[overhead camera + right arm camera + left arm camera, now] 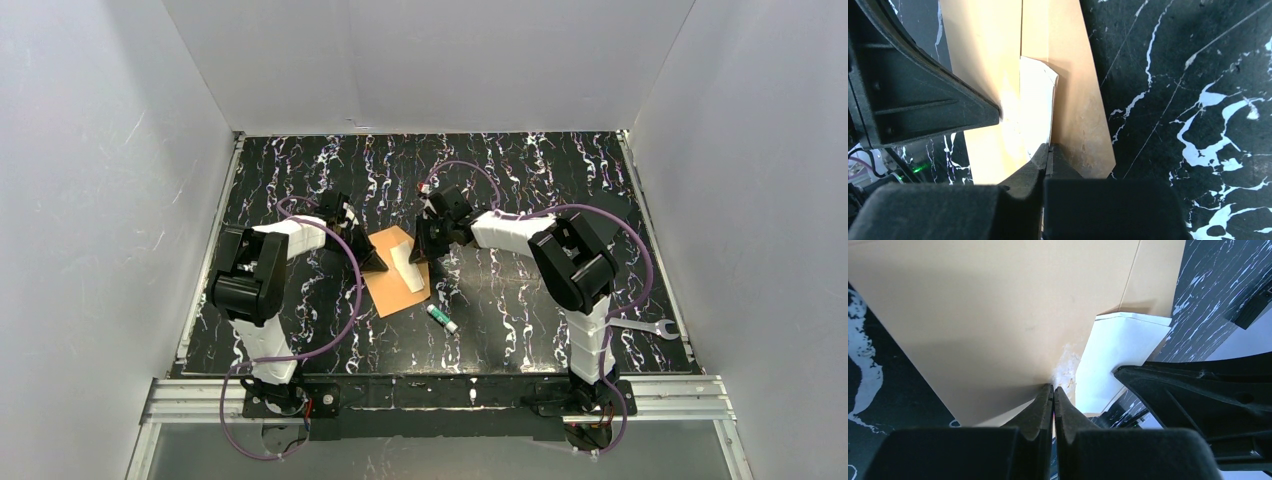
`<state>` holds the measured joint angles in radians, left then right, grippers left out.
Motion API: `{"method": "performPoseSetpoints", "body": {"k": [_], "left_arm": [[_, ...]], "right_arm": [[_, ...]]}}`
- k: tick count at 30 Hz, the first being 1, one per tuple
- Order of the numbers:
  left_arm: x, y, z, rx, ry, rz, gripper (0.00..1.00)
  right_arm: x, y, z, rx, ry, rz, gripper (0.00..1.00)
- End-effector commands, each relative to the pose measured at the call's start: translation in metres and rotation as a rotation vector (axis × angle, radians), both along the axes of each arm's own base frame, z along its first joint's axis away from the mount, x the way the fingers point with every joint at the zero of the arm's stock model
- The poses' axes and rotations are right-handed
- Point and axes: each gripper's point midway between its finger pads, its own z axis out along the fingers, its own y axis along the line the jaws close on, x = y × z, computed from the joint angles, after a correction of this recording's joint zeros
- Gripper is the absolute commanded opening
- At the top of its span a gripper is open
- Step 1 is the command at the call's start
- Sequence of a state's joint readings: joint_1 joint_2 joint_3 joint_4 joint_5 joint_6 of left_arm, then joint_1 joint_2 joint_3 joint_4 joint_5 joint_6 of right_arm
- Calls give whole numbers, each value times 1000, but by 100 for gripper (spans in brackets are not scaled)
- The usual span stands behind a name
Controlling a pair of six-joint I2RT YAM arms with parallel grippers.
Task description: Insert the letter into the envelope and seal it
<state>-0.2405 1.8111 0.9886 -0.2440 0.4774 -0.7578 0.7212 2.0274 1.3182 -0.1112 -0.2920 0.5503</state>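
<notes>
Orange-brown envelope [395, 292], long axis far-to-near, left pincer [1053, 390] and right pincer [1048, 147] pressed together

One envelope [393, 291], one letter [407, 266], one green tube [441, 319], one wrench [648, 327].

Top view: soft, even light from overhead, white walls [90, 200] bright, no hard shadows; dark table [560, 170] shows only a faint sheen. Sharp overall, slight wide-angle bend at edges. Left wrist view: envelope [998, 315] well lit, w/ shade across its lower part; left gripper [1053, 390] too close to lens, soft. Right wrist view: letter [1037, 95] partly blown out by glare; right gripper [1048, 148] blurred, table beyond crisp
</notes>
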Motion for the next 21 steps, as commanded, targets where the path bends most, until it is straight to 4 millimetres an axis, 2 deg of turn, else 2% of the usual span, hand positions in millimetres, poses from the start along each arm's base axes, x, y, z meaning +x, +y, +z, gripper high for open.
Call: {"method": "performPoseSetpoints", "body": {"k": [1,3,5,8,11,14,16,20,21], "left_arm": [[-6,10,0,69,15,-20,4],[2,11,20,70,-32,-26,28],[6,16,38,99,-65,-33,48],[0,35,52,193,-55,-9,64],[-21,53,50,282,21,27,69],[-42,55,32,283,90,40,70],[-48,50,22,249,120,45,66],[-52,44,5,216,158,33,52],[-52,43,2,218,167,26,51]], "right_arm": [[-1,3,19,65,-21,11,1],[-1,3,16,59,-18,6,1],[1,1,13,48,-16,-6,1],[4,0,8,36,-14,-25,1],[5,1,7,36,-14,-26,1],[6,4,6,43,-9,-24,1],[6,7,7,53,-5,-18,1],[7,10,7,63,1,-12,1],[6,12,7,66,4,-7,1]]}}
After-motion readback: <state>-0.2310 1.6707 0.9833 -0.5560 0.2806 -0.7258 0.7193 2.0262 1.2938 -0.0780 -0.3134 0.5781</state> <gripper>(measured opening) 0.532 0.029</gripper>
